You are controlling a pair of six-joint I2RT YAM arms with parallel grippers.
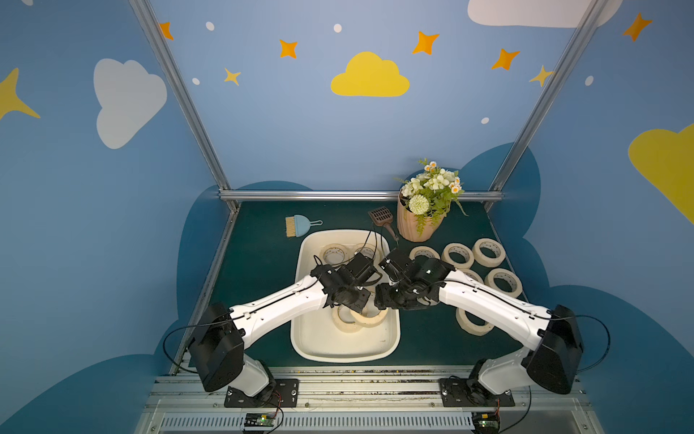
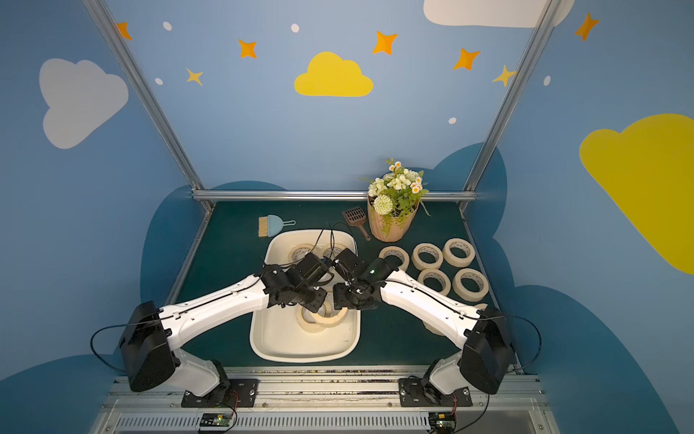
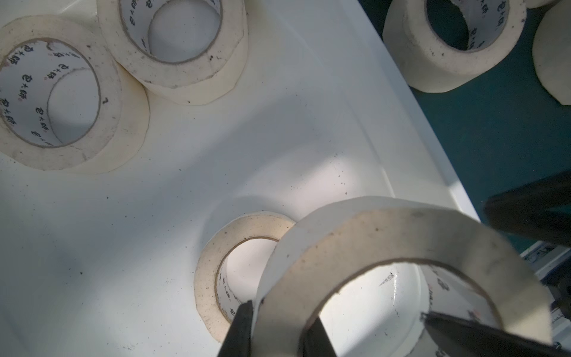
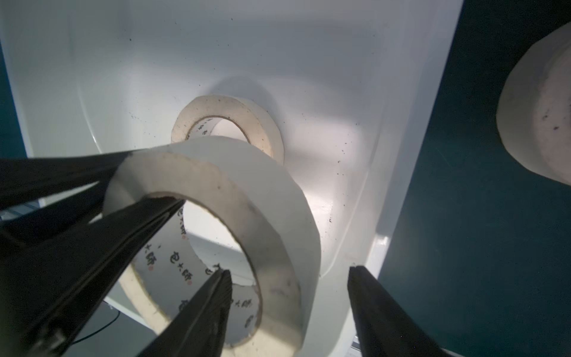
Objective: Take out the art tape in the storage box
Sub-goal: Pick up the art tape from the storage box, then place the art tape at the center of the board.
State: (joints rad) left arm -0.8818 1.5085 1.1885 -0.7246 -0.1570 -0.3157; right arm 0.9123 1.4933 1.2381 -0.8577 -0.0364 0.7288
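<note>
Two pincers, one roll! Left pincer (image 3: 278, 312) clamps one wall of an art tape roll (image 3: 386, 235), held over the storage box (image 3: 309, 123). Right pincer (image 4: 290, 270) straddles the opposite wall, jaws apart. Looks like a handover, bound for the removed rolls (image 1: 457, 255) on the counter (image 1: 263, 263) beyond it.

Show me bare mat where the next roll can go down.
Widest bare mat lies left of the storage box, up to the dustpan brush. Right side is crowded with rolls and the flower pot.

Art tape (image 1: 325, 251) in storage box (image 1: 338, 347), others (image 1: 499, 259) right
</note>
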